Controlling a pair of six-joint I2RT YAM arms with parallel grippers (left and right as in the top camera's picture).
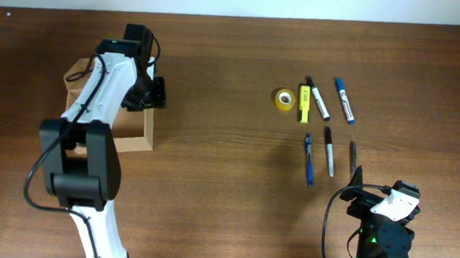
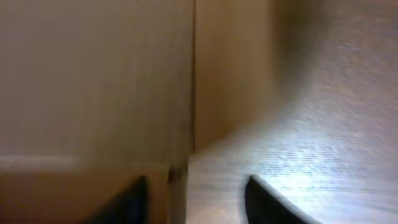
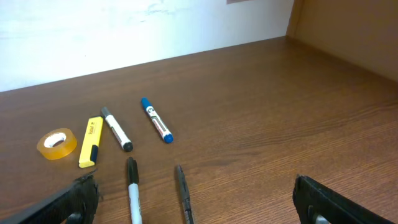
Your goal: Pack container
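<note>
The tan cardboard container (image 1: 133,140) stands at the left of the table, its flap (image 1: 77,72) open to the far left. My left gripper (image 1: 155,93) hovers at the container's far right corner. In the blurred left wrist view its fingers (image 2: 196,202) are apart, one on each side of the container's wall (image 2: 180,93), and hold nothing. My right gripper (image 1: 385,201) is open and empty near the front right edge. In the right wrist view its fingers (image 3: 199,208) frame a black-capped white marker (image 3: 132,186) and a dark pen (image 3: 182,190).
On the right of the table lie a yellow tape roll (image 1: 284,99), a yellow highlighter (image 1: 303,103), a black-and-white marker (image 1: 319,100), a blue marker (image 1: 344,101), a blue pen (image 1: 309,159), a white marker (image 1: 329,151) and a dark pen (image 1: 353,156).
</note>
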